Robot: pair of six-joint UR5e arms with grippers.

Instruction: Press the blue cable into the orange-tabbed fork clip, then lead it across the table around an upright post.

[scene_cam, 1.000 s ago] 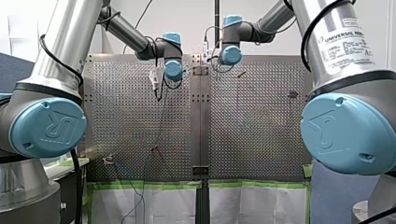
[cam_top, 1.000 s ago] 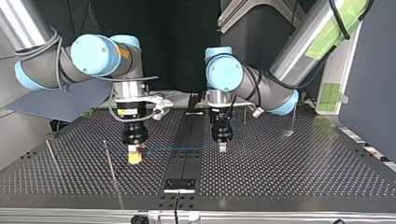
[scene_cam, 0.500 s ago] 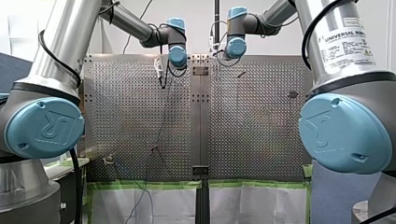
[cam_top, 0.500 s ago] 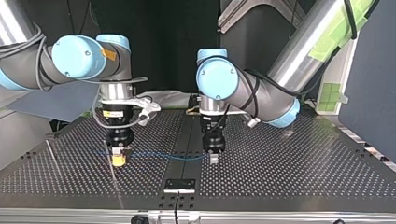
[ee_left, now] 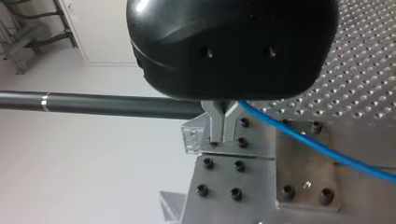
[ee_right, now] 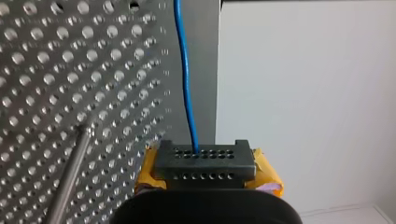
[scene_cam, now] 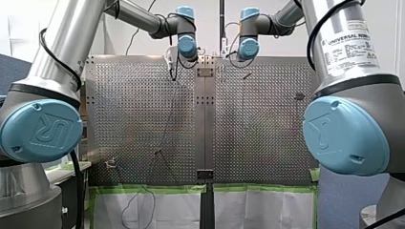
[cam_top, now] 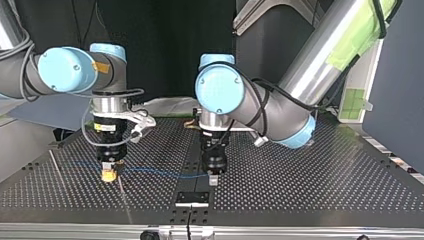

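Hanging over the near edge of the desk in the front view is a slack loop that I take for the tail of the blue cable. From it a thin line climbs toward the far edge, and only this view shows that run. A small fixture at the near left may be the orange-tabbed fork clip. It is too small to tell, so I cannot say whether the pressing-in is done.

Farther out, at the desk's far end, both arms hold one straight stretch of the cable just above the surface. The top view shows this best, with the stretch spanning from my right claw to my left claw. The left wrist view adds that my left claw's metal fingers are pressed together on the cable, which leaves them sideways over a screwed plate. The right wrist view shows my yellow-padded right claw pinching the cable too, with the line running straight ahead of it.

An upright post stands just beside my right claw, and the right wrist view shows it apart from the cable. I judge that leading the cable around the post is what is left.
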